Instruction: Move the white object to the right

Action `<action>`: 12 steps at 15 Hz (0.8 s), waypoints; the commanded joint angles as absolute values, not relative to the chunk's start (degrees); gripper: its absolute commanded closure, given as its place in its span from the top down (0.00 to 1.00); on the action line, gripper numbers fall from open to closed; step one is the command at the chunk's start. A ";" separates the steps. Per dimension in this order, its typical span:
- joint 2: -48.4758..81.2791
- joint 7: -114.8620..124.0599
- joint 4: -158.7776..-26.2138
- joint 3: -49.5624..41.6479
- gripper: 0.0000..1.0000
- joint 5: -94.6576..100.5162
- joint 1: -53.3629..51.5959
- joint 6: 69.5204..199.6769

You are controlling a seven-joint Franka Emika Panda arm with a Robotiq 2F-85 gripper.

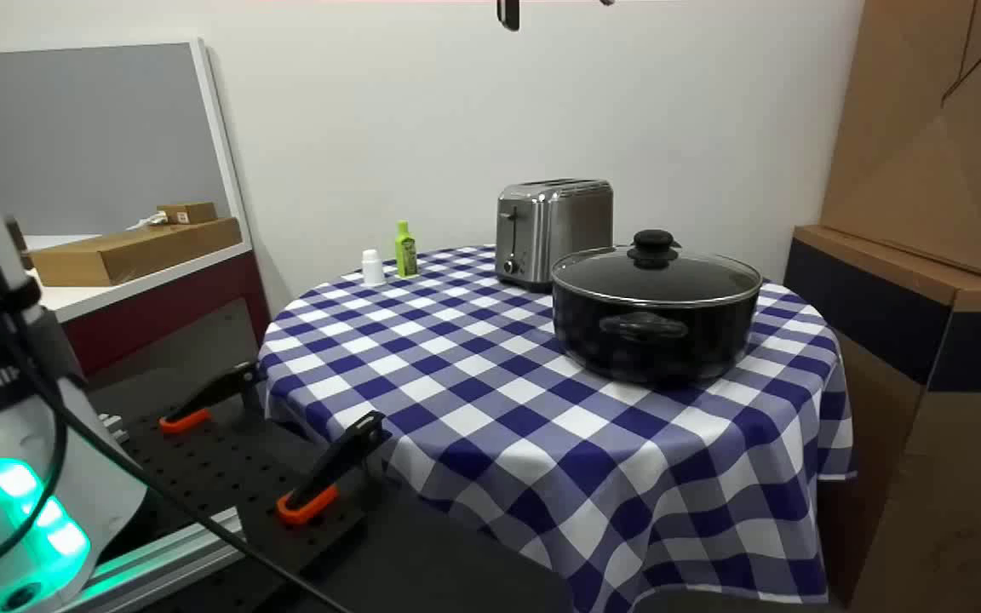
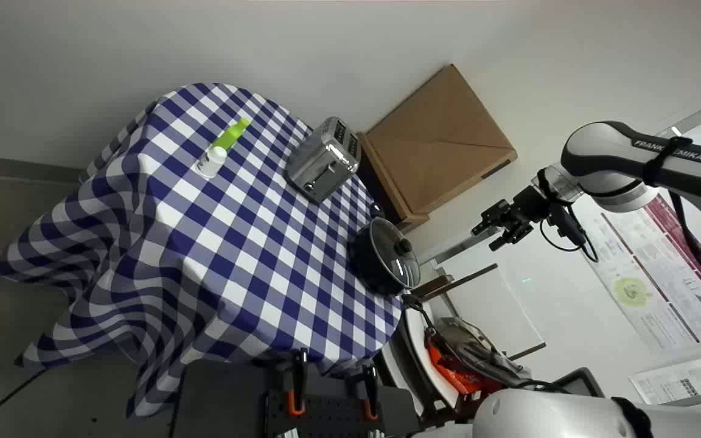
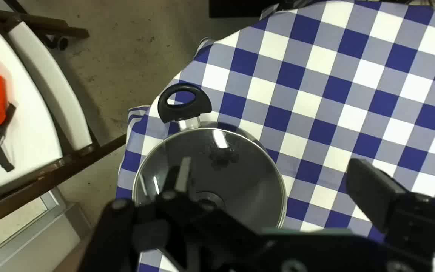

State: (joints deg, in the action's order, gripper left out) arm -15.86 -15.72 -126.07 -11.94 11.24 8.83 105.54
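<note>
The white object is a small upright bottle with a narrower top. It stands near the table's left far edge in an exterior view, just left of the green bottle. It also shows in an exterior view, where it slightly overlaps the green bottle. It is out of the wrist view. My gripper is open and empty, high above the pot side of the table, far from the white object. The gripper also shows raised in an exterior view, and only its fingertips show at the top edge in an exterior view.
A silver toaster stands at the back of the checkered table. A black pot with a glass lid stands front right of it; the pot fills much of the wrist view. Cardboard boxes stand beside the table.
</note>
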 commanded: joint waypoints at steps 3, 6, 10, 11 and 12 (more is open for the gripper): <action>-15.83 -15.75 -125.97 -11.85 1.00 11.20 8.91 105.44; -15.84 -15.75 -125.97 -11.85 1.00 11.20 8.91 105.44; -15.84 -15.75 -125.97 -11.85 1.00 11.20 8.91 105.44; -15.84 -15.75 -125.97 -11.85 1.00 11.20 8.91 105.44; -15.96 -15.54 -126.08 -11.61 1.00 11.63 8.82 106.07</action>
